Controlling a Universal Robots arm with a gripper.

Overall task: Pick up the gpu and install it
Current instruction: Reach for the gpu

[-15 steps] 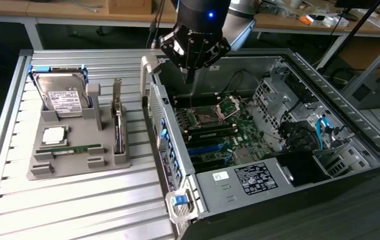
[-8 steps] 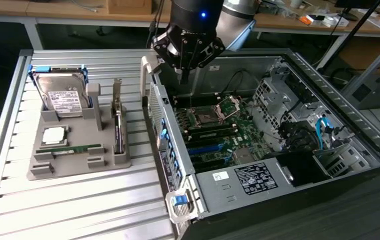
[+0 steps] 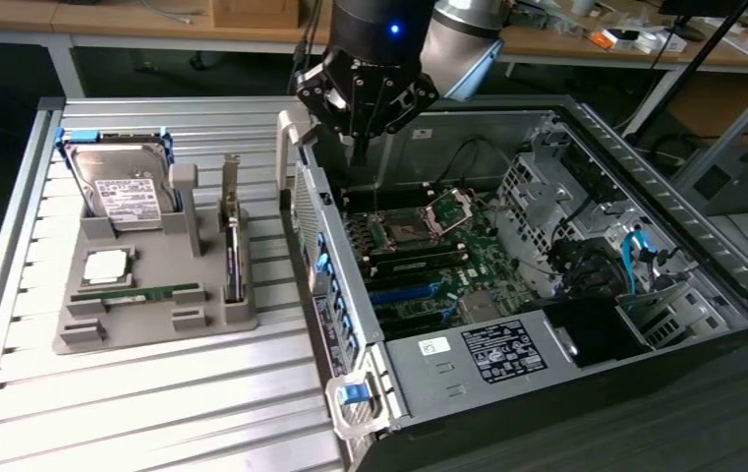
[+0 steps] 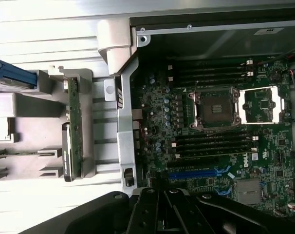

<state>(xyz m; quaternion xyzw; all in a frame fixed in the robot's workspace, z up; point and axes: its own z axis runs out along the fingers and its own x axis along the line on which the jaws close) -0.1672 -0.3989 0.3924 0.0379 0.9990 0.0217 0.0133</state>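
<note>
None of the job was done: the gpu (image 3: 232,251) stood on edge in the grey holder (image 3: 150,320) beside the computer case (image 3: 636,167); the gripper (image 3: 358,149), closed and empty, hung above the motherboard (image 3: 479,261).

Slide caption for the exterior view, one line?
Shut, empty gripper hovers over the open computer case; gpu stands in the grey holder beside it.

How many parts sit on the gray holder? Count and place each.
4. Hard drive at the holder's far end; CPU in front of it; memory stick nearer still; gpu on edge along the side by the case. None seems hidden.
</note>
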